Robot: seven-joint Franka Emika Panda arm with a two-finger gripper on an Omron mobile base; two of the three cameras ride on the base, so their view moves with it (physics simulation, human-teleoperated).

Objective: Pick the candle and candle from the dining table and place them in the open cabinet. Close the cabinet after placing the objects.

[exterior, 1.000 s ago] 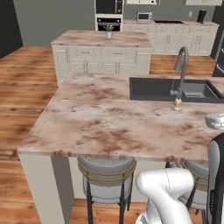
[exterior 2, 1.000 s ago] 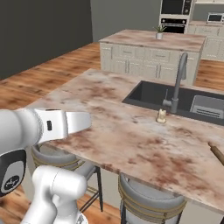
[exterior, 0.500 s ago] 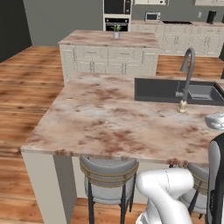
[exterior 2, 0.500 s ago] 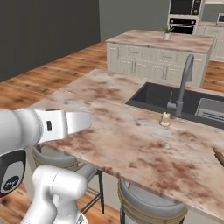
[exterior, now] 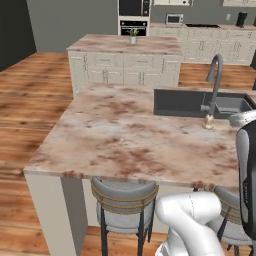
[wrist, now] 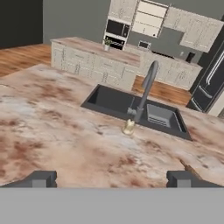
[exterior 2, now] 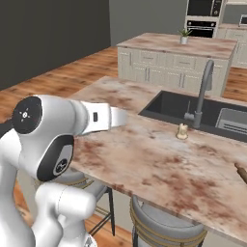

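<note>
Candle (wrist: 129,127) sits on tabletop (wrist: 65,131) at tap's (wrist: 146,87) 6 o'clock, ungrasped; pincer (wrist: 111,178) apart, everything left.

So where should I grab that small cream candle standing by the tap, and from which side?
Take the candle across its cream body, just above the wider low base. It stands upright on the dining table, so coming from above or from the robot's side probably suits best: the tap and sink crowd its far side. The gripper is open wide enough to straddle it.
</note>
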